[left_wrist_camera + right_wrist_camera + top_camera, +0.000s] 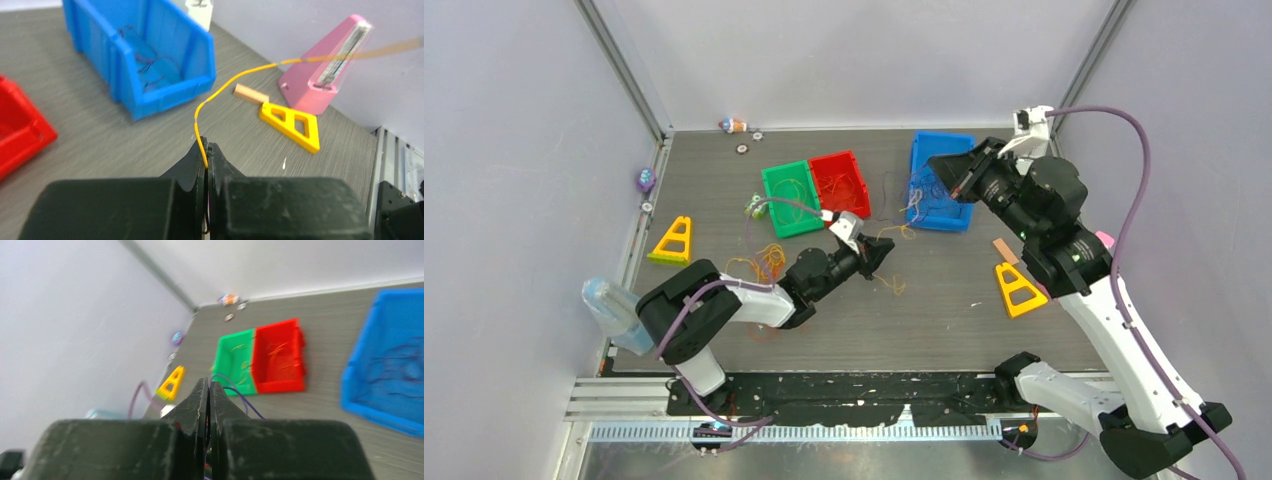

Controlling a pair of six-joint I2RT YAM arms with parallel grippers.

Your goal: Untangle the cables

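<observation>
Pinching a yellow cable (pixel 196 120), the left gripper (pixel 207 148) sits low over the middle of the table (pixel 924 320), fingers shut hard on the strand. The cable leaves the tips heading away from the arm, kinks once, then its long run goes diagonally up and right toward the pink wedge (pixel 325 65). The far end is lifted and blurred, so I can't see where it stops. The tan block (pixel 251 93) and a yellow triangle (pixel 292 122) lie just beside that run, on the table.

A heap of loose cables (pixel 764 262), orange and yellow in small loops, lies beside the left forearm. A few more stray strands sit near the gripper tips.

Bins further back:
- The green bin (pixel 789 200) has thin yellowish strands in it.
- The red bin (pixel 842 183) touches the green one and holds orange-red strands.
- The blue bin (pixel 942 180) stands apart to the right and holds dark purple-blue strands. Some dark strands also trail on the table between the red and blue bins.

The right gripper (pixel 208 386) hangs above the blue bin's near-left edge, pointing toward the green and red bins, fingers pressed together. A thin purple strand shows by its tips. I can't tell whether it is pinched.
</observation>
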